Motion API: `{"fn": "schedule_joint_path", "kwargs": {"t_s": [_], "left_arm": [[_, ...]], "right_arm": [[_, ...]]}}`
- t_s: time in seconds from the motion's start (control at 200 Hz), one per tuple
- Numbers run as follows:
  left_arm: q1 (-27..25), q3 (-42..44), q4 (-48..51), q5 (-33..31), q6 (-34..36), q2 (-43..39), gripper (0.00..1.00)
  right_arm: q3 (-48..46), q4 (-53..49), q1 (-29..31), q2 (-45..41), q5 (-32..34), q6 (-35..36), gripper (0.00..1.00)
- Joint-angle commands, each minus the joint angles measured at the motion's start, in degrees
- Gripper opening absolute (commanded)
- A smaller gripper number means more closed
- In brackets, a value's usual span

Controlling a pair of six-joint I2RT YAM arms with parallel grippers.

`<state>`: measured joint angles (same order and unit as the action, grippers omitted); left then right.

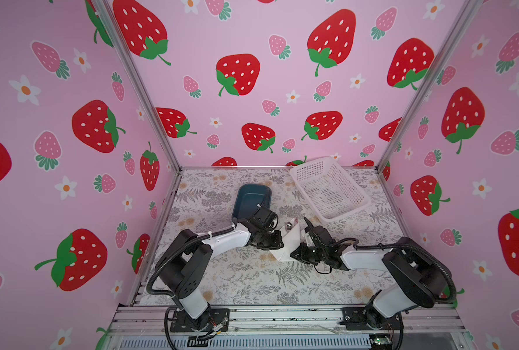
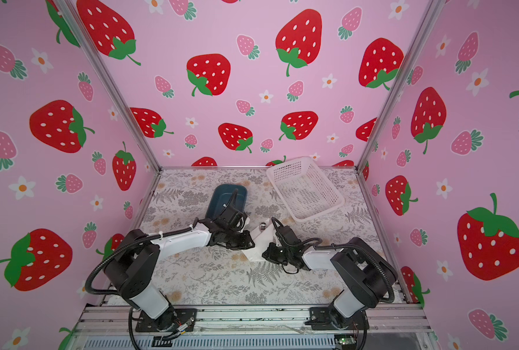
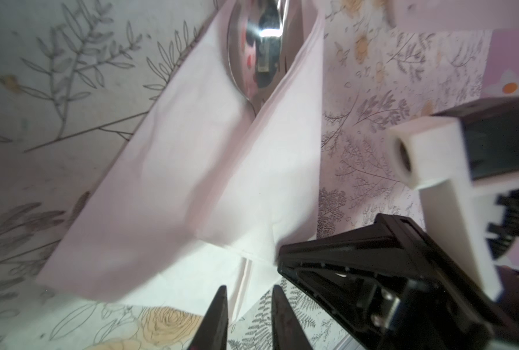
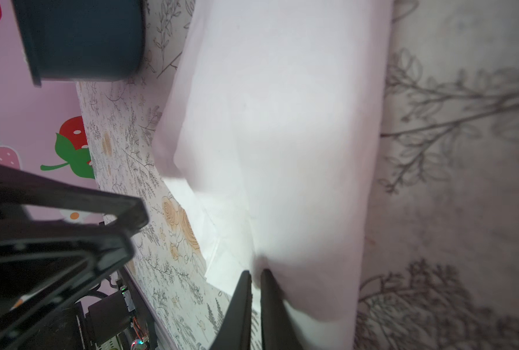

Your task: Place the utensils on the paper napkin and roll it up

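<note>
Blue tub (image 1: 246, 194): a little left of centre towards the back of my working area, sitting on the tabletop (image 1: 252, 272). My left arm's wrist crosses in front of its near end in both top views.

Left end effector (image 3: 249, 303): down low at the napkin's left flank. In my left wrist view the two fingers (image 3: 218, 315) stand a little apart, with nothing clamped. A loose corner of paper lies just ahead of the gap.

Paper napkin (image 1: 288, 242): dead centre between my two arms, folded over into a long white bundle that runs diagonally, near end towards me, far end towards the back wall. It rests on the tabletop.

Spoon (image 3: 258, 45): shiny bowl poking out of the bundle's far, open end — the handle is tucked under the folds. What else the paper covers I cannot tell.

Right end effector (image 4: 255, 281): at the bundle's near right side, fingers pressed almost together and nipping a pucker of the napkin — the paper dimples right at the tips.

White basket (image 1: 309, 169): far right at the back, set at an angle, well apart from the bundle.
</note>
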<state>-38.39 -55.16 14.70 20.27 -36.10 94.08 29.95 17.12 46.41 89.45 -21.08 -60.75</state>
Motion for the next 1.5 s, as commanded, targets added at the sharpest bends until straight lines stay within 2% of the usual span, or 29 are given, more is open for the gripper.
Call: {"fn": "schedule_joint_path", "kwargs": {"t_s": [0.0,0.115,0.35,0.765,1.066,1.491], "left_arm": [[0.91,3.08,-0.27,-3.72,-2.78,-2.43,0.35],[1.89,7.02,-2.58,-3.77,-6.41,-3.93,0.42],[2.36,10.20,-3.31,-6.85,-9.51,-4.03,0.46],[2.49,8.19,-5.77,-10.88,-9.89,0.65,0.47],[2.45,8.88,-13.39,-5.33,-14.77,5.12,0.45],[2.27,12.65,-27.32,2.83,-23.64,4.10,0.45]], "right_arm": [[-0.47,-1.91,0.43,0.74,1.04,0.19,0.12],[-0.35,-1.84,0.43,0.84,1.04,0.11,0.12],[-0.40,-1.93,0.42,0.60,1.04,0.10,0.12],[-0.38,-1.86,0.43,0.34,1.02,-0.07,0.12],[-0.11,-1.74,0.43,0.57,1.04,-0.24,0.12],[-0.07,-1.69,0.39,0.81,0.95,-0.16,0.12]]}}
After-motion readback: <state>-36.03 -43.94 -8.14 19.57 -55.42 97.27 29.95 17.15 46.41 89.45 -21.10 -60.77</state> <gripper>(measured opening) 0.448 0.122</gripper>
